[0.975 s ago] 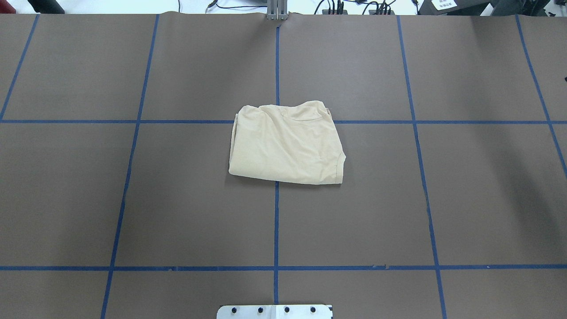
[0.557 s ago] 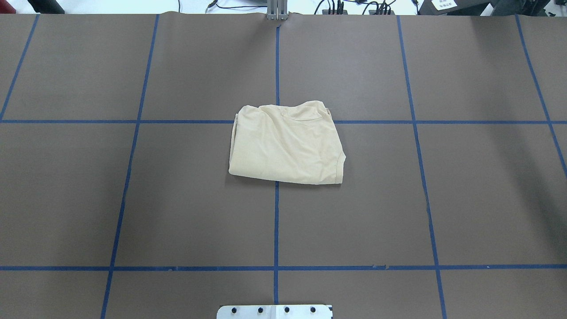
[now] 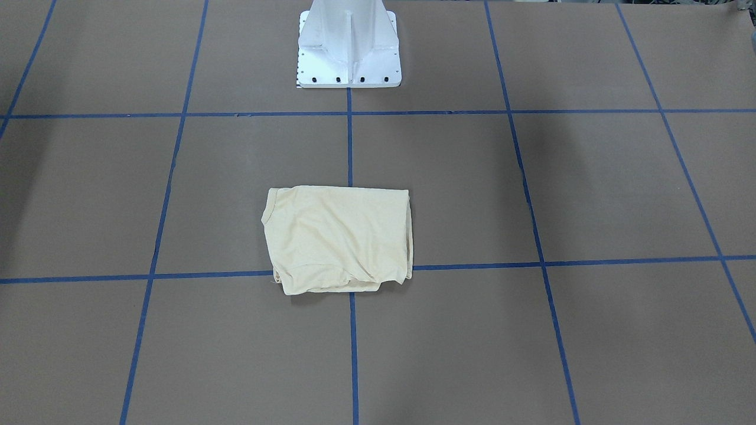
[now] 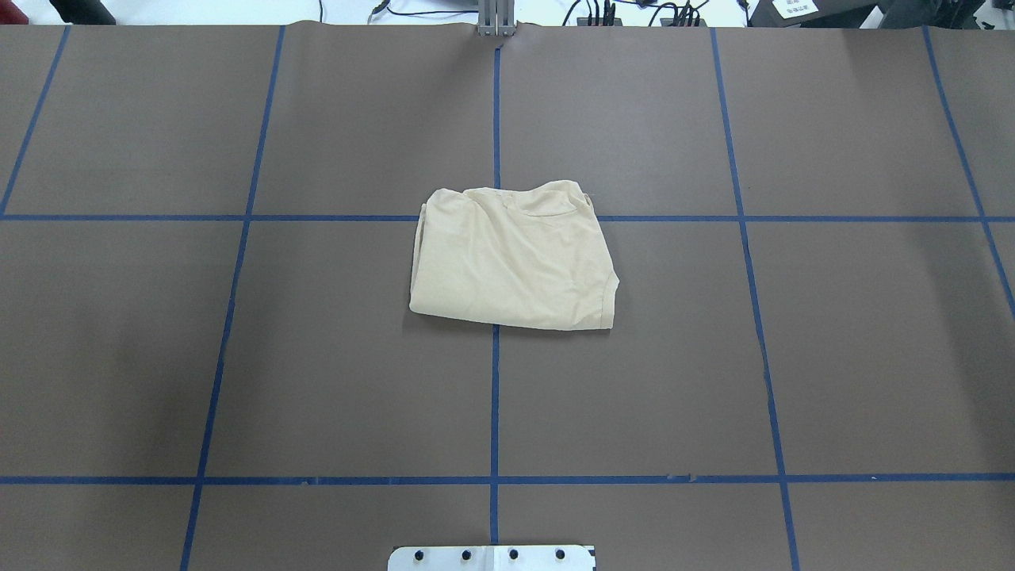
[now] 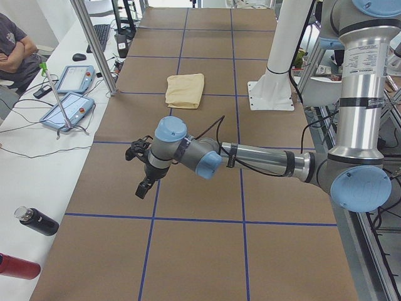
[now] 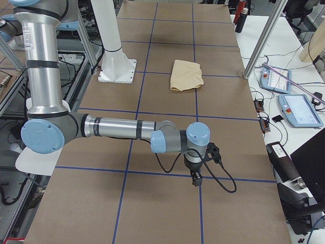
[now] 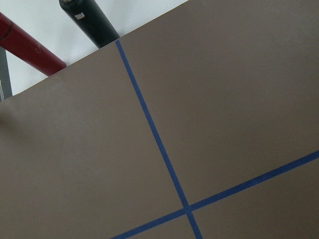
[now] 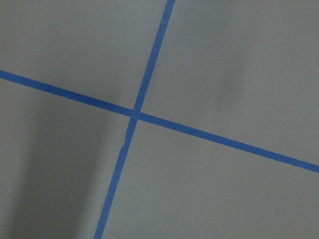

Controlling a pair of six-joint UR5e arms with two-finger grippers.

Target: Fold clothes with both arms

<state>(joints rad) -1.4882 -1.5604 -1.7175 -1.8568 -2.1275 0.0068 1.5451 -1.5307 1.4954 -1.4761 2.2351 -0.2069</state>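
T-shirt (image 4: 511, 258) is folded into a compact rough rectangle, plain cream side up, flat on the tabletop (image 4: 317, 357); it sits mid-tabletop, straddling the centre blue tape line (image 4: 495, 396) and overlapping a cross line at its far edge; a hem or cuff edge shows along its right side in the overhead view; a few soft creases across the top layer.

Both arms are well apart from it, one at each end of the tabletop; left arm (image 5: 250, 160) stretches out low, its left tool (image 5: 142, 188) pointing down above bare brown paper near a tape line; cannot tell whether that tool is spread or pressed together, since only the side view shows it; right arm (image 6: 117, 127) has the same pose at the other end, right tool (image 6: 195, 178) pointing down just above the paper, cable looped beside it; cannot tell its state either.

Both wrist views show only paper and a tape crossing; the left one also catches a black bottle (image 7: 87, 20) and a red bottle (image 7: 27, 47) off the paper's edge.

White pedestal base (image 3: 348, 44) stands on the centre line, robot side; teach pendants (image 5: 66, 110) lie on the side bench.
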